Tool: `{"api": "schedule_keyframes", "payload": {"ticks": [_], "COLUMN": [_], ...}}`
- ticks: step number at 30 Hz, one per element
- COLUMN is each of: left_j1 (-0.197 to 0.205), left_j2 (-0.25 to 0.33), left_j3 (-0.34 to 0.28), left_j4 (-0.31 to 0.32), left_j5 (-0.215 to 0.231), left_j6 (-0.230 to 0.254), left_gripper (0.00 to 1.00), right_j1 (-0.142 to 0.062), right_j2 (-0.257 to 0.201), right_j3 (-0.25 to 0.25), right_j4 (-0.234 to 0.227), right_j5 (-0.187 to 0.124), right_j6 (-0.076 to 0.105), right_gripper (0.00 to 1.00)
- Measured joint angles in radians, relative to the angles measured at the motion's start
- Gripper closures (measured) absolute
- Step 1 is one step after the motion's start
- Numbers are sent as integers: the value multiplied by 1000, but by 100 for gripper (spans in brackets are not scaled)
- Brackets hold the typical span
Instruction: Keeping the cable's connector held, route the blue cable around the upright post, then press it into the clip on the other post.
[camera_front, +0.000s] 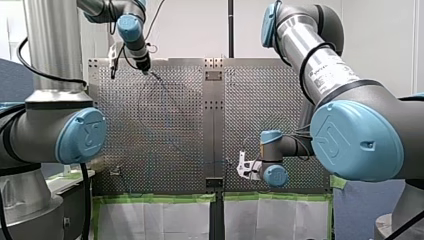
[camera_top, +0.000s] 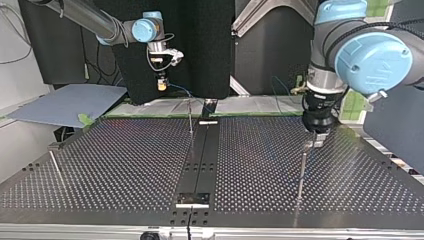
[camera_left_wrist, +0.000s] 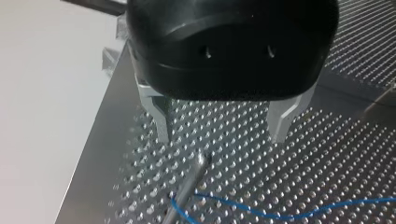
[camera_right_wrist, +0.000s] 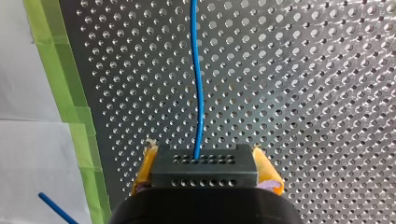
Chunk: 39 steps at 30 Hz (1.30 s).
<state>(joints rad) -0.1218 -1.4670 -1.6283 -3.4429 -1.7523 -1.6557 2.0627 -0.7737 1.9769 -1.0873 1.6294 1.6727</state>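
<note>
My right gripper (camera_right_wrist: 205, 161) is clamping its yellow pads (camera_right_wrist: 145, 164) on the two ends of the connector (camera_right_wrist: 204, 176), a flat black rectangular block dotted with rows of small round holes. The blue cable (camera_right_wrist: 198, 74), thin, smooth and round, is running straight out of the block's face over the perforated table (camera_right_wrist: 303, 93), a dull metal plate edged with green tape (camera_right_wrist: 70, 93). My left gripper (camera_left_wrist: 223, 135), with a rounded black body, is hanging over the plate, its two bare metal fingers (camera_left_wrist: 161, 120) spread wide and holding nothing. Just ahead of them a slim, shiny metal post (camera_left_wrist: 189, 186) is standing. The cable is curving in a loose wavy line by the post's lower part, and I cannot tell whether it is touching.
</note>
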Motion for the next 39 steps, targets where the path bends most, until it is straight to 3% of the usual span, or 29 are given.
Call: {"api": "schedule_keyframes", "payload": {"ticks": [13, 25, 32, 39], "left_j1": [-103, -206, -266, -271], "left_j2": [-74, -174, -240, -300], "left_j3": [47, 144, 160, 160], "left_j4": [75, 174, 221, 226], "left_j5": [-66, -163, -151, -156], "left_j6": [104, 207, 229, 248], "left_gripper": [0, 0, 0, 0], "right_j1": [-2, 0, 0, 0], "right_j2": [0, 0, 0, 0], "right_j3": [0, 0, 0, 0], "right_j4": [-1, -2, -2, -2], "right_j5": [-6, -15, -15, -15], "right_j6": [10, 15, 14, 13], "right_gripper": [100, 100, 100, 100]}}
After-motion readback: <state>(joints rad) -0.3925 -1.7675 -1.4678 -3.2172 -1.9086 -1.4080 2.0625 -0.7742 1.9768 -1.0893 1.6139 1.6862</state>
